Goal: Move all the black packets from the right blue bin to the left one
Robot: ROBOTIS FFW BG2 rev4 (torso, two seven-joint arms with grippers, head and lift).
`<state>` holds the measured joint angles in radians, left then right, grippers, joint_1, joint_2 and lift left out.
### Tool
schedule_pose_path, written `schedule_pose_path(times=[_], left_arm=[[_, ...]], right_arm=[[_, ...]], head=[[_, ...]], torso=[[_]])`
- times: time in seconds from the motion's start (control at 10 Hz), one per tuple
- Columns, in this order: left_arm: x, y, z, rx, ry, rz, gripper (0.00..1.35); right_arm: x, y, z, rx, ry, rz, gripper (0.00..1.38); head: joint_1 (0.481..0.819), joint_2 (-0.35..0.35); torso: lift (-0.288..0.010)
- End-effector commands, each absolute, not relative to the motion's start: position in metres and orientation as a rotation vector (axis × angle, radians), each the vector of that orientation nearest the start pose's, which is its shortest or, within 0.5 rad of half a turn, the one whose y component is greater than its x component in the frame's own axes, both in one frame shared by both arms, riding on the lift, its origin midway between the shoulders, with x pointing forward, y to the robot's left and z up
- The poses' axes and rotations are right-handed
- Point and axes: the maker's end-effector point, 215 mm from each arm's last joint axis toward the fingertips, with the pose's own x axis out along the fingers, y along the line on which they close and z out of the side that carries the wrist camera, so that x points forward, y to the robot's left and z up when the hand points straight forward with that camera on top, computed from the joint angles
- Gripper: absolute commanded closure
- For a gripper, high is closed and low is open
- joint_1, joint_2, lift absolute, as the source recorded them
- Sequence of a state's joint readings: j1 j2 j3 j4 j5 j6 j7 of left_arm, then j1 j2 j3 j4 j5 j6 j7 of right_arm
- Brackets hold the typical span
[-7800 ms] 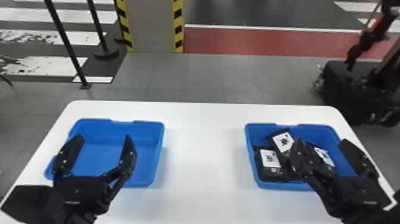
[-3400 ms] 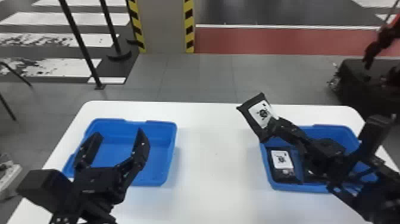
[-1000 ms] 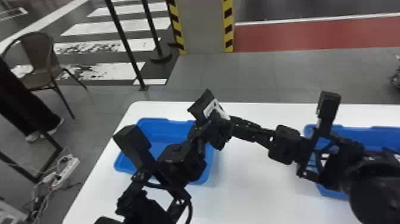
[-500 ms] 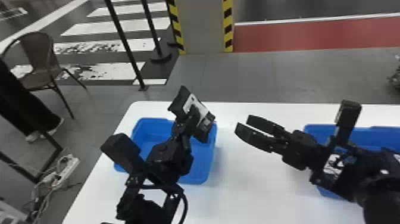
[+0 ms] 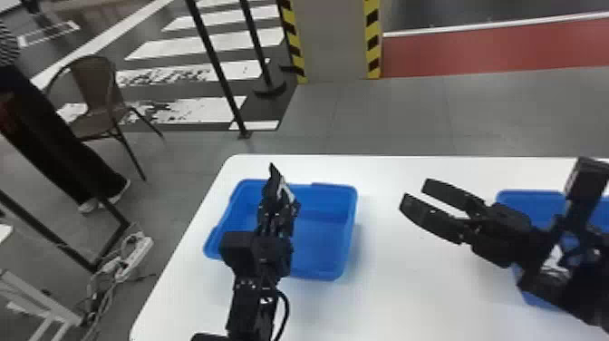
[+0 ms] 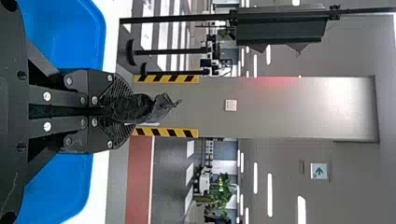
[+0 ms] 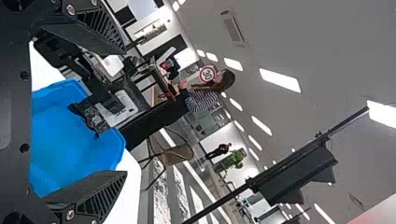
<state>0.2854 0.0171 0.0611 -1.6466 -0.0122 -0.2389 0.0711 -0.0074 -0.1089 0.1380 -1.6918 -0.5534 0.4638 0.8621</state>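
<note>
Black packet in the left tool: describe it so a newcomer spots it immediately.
On the white table, find the left blue bin. Pinched above it in the left tool is a black packet with a white label. It is held up; another packet lies in the right blue bin.

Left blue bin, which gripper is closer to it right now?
Left. The left gripper is over the left bin, shut on a packet; the right gripper is out over the table, to the bin's right, open.
</note>
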Motion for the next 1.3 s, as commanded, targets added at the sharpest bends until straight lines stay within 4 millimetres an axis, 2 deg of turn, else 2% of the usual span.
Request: schedule_pose_path(times=[0.0, 0.1, 0.2, 0.3, 0.4, 0.6, 0.8, 1.0, 1.1, 1.2], left_arm=[[0.494, 0.283, -0.383, 0.056, -0.047, 0.123, 0.63], [0.491, 0.272, -0.374, -0.003, -0.086, 0.103, 0.20], [0.491, 0.257, -0.361, -0.060, -0.130, 0.076, 0.01], [0.491, 0.242, -0.345, -0.112, -0.175, 0.043, 0.08], [0.490, 0.230, -0.328, -0.153, -0.209, 0.015, 0.07], [0.476, 0.214, -0.317, -0.219, -0.191, -0.009, 0.07], [0.467, 0.211, -0.315, -0.226, -0.166, -0.017, 0.07], [0.466, 0.203, -0.320, -0.228, -0.138, -0.035, 0.07], [0.467, 0.200, -0.325, -0.226, -0.122, -0.043, 0.07], [0.468, 0.197, -0.326, -0.227, -0.116, -0.052, 0.07]], right_arm=[[0.473, -0.008, -0.311, 0.541, 0.181, 1.096, 0.11], [0.474, -0.019, -0.306, 0.499, 0.180, 1.053, 0.11], [0.477, -0.040, -0.303, 0.425, 0.188, 0.967, 0.11], [0.483, -0.064, -0.310, 0.392, 0.200, 0.886, 0.10], [0.489, -0.099, -0.322, 0.339, 0.217, 0.777, 0.10], [0.484, -0.183, -0.332, 0.186, 0.223, 0.464, 0.10], [0.482, -0.247, -0.364, 0.126, 0.280, 0.283, 0.11], [0.478, -0.279, -0.400, 0.086, 0.422, 0.196, 0.11], [0.479, -0.288, -0.416, 0.086, 0.469, 0.161, 0.11], [0.479, -0.287, -0.436, 0.113, 0.521, 0.157, 0.12]], head=[[0.695, 0.313], [0.695, 0.310], [0.695, 0.304], [0.695, 0.277], [0.695, 0.232], [0.695, 0.139], [0.695, 0.021], [0.695, -0.037], [0.695, -0.078], [0.695, -0.091]], torso=[[-0.110], [-0.110], [-0.110], [-0.110], [-0.110], [-0.110], [-0.110], [-0.110], [-0.110], [-0.110]])
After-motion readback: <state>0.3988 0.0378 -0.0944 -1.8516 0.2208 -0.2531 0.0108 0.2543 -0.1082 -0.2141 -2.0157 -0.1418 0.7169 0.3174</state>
